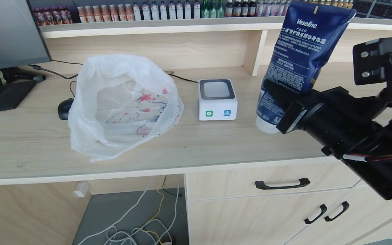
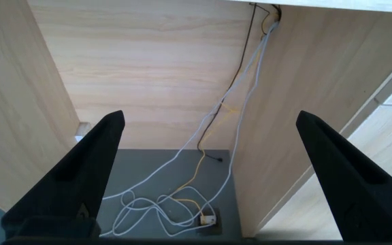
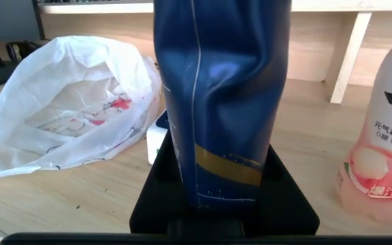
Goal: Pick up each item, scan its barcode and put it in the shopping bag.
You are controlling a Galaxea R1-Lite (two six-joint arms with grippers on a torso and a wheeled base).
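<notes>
A dark blue lotion tube (image 1: 298, 58) with a white cap stands cap-down, lifted above the counter right of the scanner; my right gripper (image 1: 277, 98) is shut on its lower part. Up close, the tube (image 3: 222, 102) sits between the black fingers (image 3: 284, 184). The small white scanner box (image 1: 217, 99) rests mid-counter. An open white plastic shopping bag (image 1: 121, 102) lies to its left, also seen as the bag (image 3: 67, 109) from the right wrist. A pink-and-white drink bottle (image 3: 383, 143) stands beside the tube. My left gripper (image 2: 206, 177) hangs open below the counter, above cables.
A monitor (image 1: 9, 37) and a black mouse (image 1: 64, 108) sit at the counter's left. A wooden shelf divider (image 1: 255, 51) rises behind the scanner, with bottles lined along the top shelf (image 1: 155, 23). Drawers with black handles (image 1: 282, 184) are below. Cables (image 2: 182, 204) lie on the floor.
</notes>
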